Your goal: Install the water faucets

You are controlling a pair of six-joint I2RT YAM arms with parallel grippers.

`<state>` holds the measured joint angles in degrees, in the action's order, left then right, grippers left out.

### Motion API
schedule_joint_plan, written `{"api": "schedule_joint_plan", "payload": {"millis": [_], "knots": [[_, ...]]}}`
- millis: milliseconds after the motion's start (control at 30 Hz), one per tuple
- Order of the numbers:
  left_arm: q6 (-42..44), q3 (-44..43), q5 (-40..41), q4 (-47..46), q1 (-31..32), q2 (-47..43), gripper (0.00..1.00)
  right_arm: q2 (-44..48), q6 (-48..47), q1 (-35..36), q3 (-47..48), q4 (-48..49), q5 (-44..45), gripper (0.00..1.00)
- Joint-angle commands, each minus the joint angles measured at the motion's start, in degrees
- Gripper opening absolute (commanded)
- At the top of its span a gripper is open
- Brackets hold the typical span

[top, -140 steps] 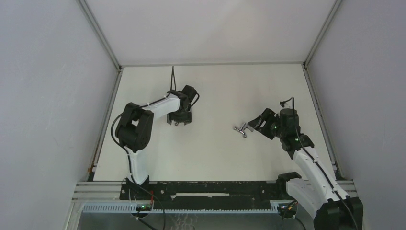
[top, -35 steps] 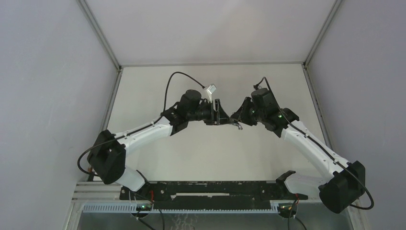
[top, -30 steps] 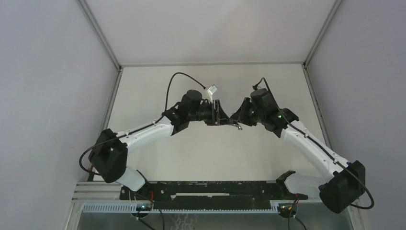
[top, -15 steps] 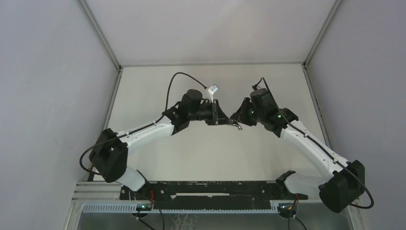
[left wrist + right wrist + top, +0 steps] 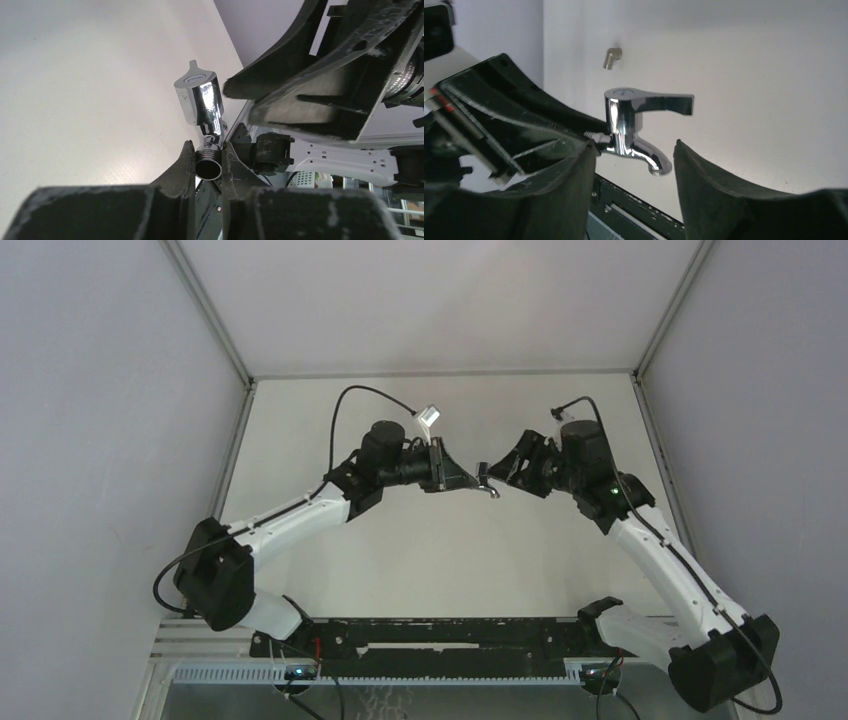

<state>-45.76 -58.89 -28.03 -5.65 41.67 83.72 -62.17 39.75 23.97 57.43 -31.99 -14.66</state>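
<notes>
chrome faucet (image 5: 633,127), the one with the flat lever handle and the down-curved spout, is held up in the air over the middle of the table (image 5: 400,570), and your left pincer (image 5: 207,156) is clamped on its threaded inlet end. in the left wrist view you see both fingers (image 5: 184,162) pressed against that threaded collar, with the open bore facing the camera and the shiny body rising toward 12 o'clock. in the top view the faucet pokes out of the left pincer toward 3 o'clock, its spout hanging toward 6 o'clock. your right pincer (image 5: 635,147) stands wide apart: in its own wrist view one finger lies at 7 o'clock of the faucet and the other at 5 o'clock, and neither pad touches the metal. from above, that pincer sits just beside the faucet at about 2 o'clock, with a thin gap showing between them. the lever points toward 3 o'clock in the right wrist view. your second part, a small elbow-shaped metal piece (image 5: 612,58), lies on the table at 12 o'clock of the faucet in that same view, well apart from both pincers.
</notes>
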Motion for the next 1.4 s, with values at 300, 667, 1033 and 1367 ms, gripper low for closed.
{"api": "schedule_joint_plan", "payload": {"millis": [300,667,1033,1367], "knots": [[-0.4,4.7,-8.8,-12.4,-2.6,-7.8,0.00,12.4,11.6,-16.0,-22.6,37.1,-38.6,0.83],[-2.6,5.8,-12.8,-17.5,-2.7,-10.3,0.00,15.0,23.8,-13.2,-31.4,69.7,-40.3,0.85],[-3.5,8.1,-13.6,-20.0,-2.7,-12.9,0.00,7.8,25.9,-6.8,-29.7,80.0,-35.7,0.82],[-4.2,9.5,-13.8,-21.0,-2.7,-13.6,0.00,4.7,26.3,-4.2,-29.5,83.8,-33.5,0.69]]}}
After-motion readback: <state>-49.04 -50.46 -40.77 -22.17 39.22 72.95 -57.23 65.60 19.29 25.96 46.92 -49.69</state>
